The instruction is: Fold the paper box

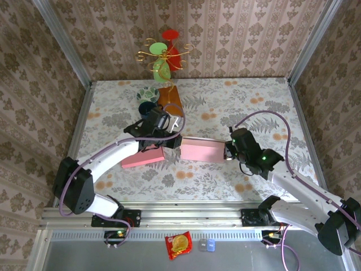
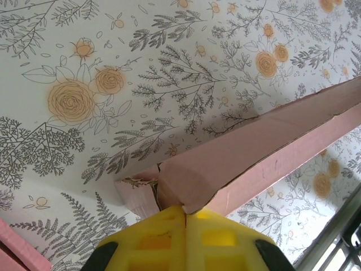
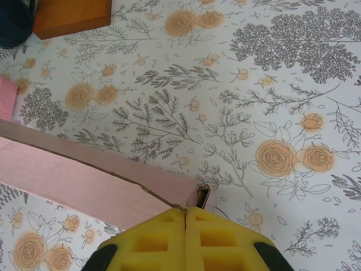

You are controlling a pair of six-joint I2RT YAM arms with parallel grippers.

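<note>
The pink paper box lies across the middle of the floral table between my two grippers. My left gripper is at its left end. In the left wrist view the yellow fingers are shut, with a flap corner of the paper box pinched at the tips of the left gripper; a torn side flap shows beside it. My right gripper is at the box's right end. In the right wrist view, the right gripper is shut on the top edge of the paper box near its corner.
A second pink box piece lies under the left arm. At the back stand a wooden block, a dark cup, a patterned bowl and a gold ornament stand. A snack packet lies below the table's near rail.
</note>
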